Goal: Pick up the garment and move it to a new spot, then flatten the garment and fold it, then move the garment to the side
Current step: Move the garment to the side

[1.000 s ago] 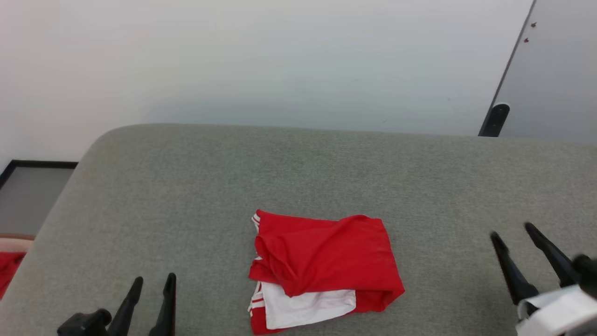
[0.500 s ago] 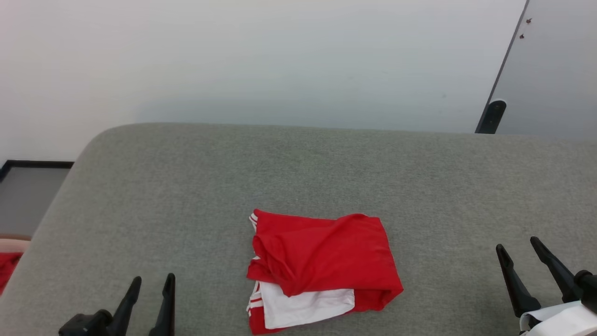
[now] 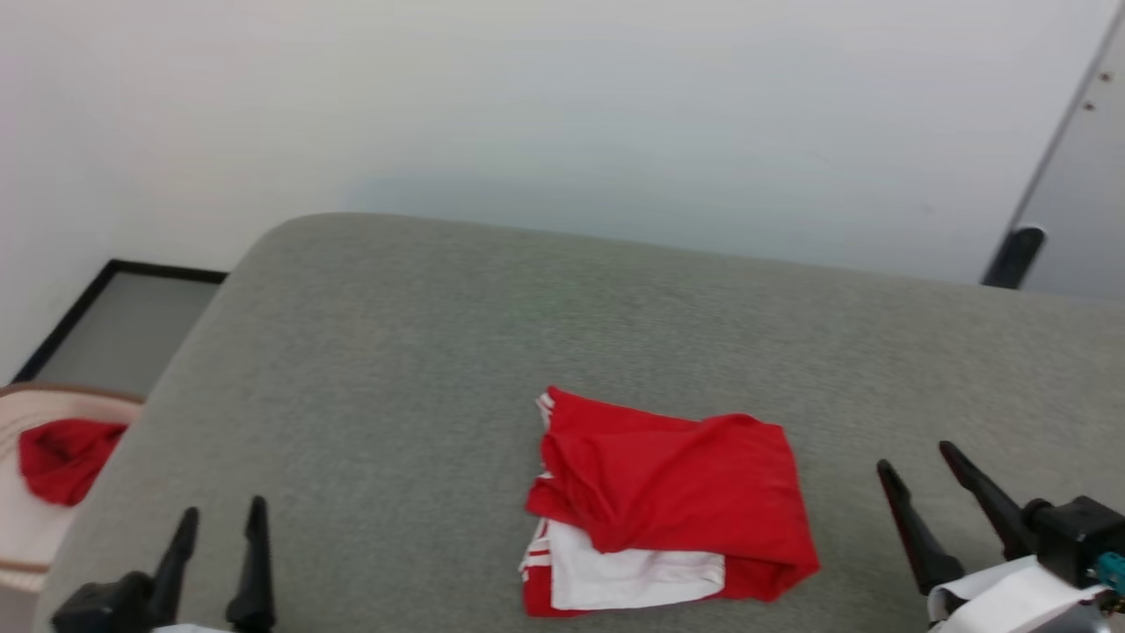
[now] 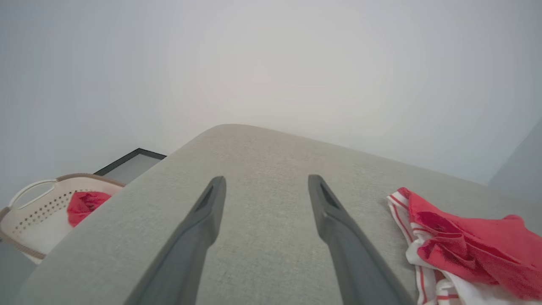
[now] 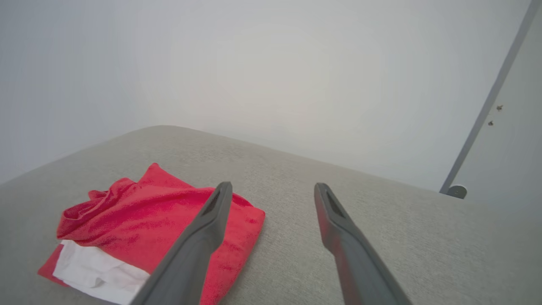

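- The garment (image 3: 668, 519) lay in a folded bundle on the grey table (image 3: 439, 352), near the front edge and a little right of centre in the head view. Red was on top and a white sleeve panel peeked out at the near side.
- My left pincer (image 3: 222, 507) hung at the lower left, fingers apart and empty, well clear of the cloth.
- My right pincer (image 3: 913, 455) sat at the lower right, fingers apart too, nothing between them.
- The key relation: the bundle lay between the two, but much closer to the right pincer, just beside its inner finger. From the right wrist it sat off to the left of the fingers.
- Its longer side ran roughly across, left to right, though it was nearly square.
- A basket (image 4: 38, 212) holding another red cloth (image 3: 61, 448) stood past the table's left end.
- My read: folding looked done, and the sideways shift belonged to the right arm.
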